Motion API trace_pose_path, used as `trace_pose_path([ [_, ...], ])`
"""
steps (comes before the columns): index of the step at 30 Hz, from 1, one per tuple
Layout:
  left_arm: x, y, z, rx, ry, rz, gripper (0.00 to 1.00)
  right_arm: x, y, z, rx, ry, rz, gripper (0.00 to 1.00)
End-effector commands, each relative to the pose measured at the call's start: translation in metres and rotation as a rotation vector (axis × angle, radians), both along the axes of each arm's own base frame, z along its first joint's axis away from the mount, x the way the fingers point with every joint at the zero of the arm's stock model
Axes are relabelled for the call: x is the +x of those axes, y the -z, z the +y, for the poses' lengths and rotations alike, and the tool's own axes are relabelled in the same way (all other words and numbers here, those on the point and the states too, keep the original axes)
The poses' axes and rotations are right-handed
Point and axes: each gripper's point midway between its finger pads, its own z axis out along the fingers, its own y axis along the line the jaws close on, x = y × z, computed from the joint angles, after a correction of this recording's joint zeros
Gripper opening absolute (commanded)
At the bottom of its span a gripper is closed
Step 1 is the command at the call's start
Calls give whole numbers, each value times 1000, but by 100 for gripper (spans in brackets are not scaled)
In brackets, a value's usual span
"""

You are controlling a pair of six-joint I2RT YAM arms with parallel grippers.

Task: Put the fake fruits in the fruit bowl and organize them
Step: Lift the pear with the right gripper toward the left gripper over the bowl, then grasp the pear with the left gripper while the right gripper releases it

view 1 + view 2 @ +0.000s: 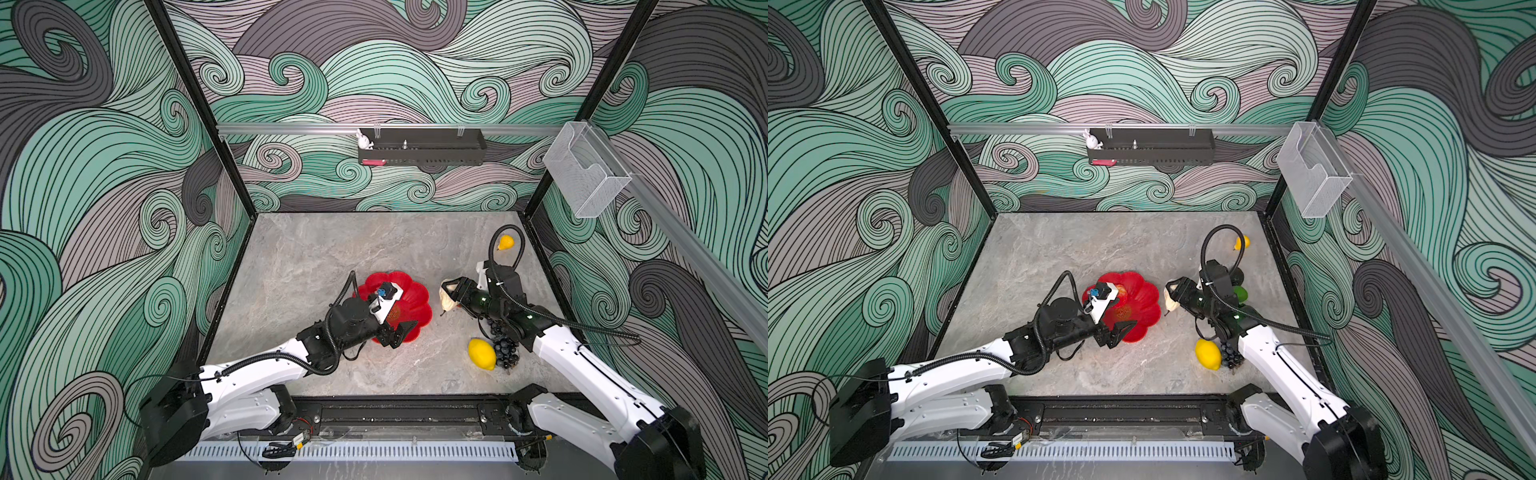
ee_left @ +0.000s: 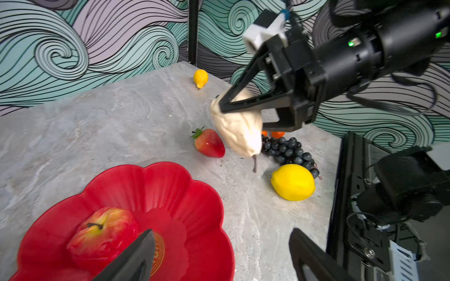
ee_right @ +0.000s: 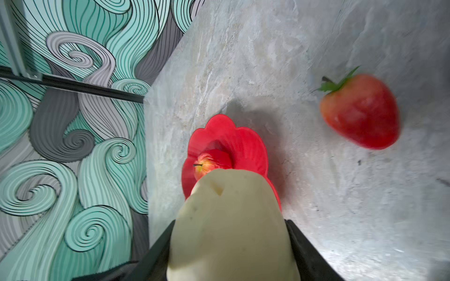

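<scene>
Where the left arm reaches in, its pincer hangs spread wide and empty over the near rim of the fruit bowl, and a red apple sits inside the dish. Just right of the bowl, the right pincer is clamped on the beige pear, stem pointing down. A strawberry lies on the counter close by. Further right, towards the front, a lemon lies just beside a dark grape bunch. A small yellow fruit sits far back.
</scene>
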Motion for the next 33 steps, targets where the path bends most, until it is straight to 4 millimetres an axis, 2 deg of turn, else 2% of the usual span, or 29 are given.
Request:
trace_pose_path([
  [1, -6, -23, -18, -61, 63, -87, 87, 0, -25, 31, 198, -1, -22, 57],
  [8, -5, -22, -22, -74, 54, -107, 86, -12, -30, 58, 290, 37, -42, 57],
  [12, 2, -21, -16, -97, -6, -103, 86, -16, -36, 74, 330, 20, -35, 56],
  [19, 15, -15, -14, -107, -83, -83, 79, -26, -39, 96, 380, 9, -26, 56],
  [22, 23, -16, -7, -154, -155, -70, 78, -31, -39, 101, 398, 6, -24, 56],
  [30, 28, -13, -6, -200, -188, -43, 78, -36, -41, 107, 424, 16, -38, 58],
  [33, 28, -13, -8, -198, -183, -43, 73, -36, -42, 106, 436, 24, -46, 58],
])
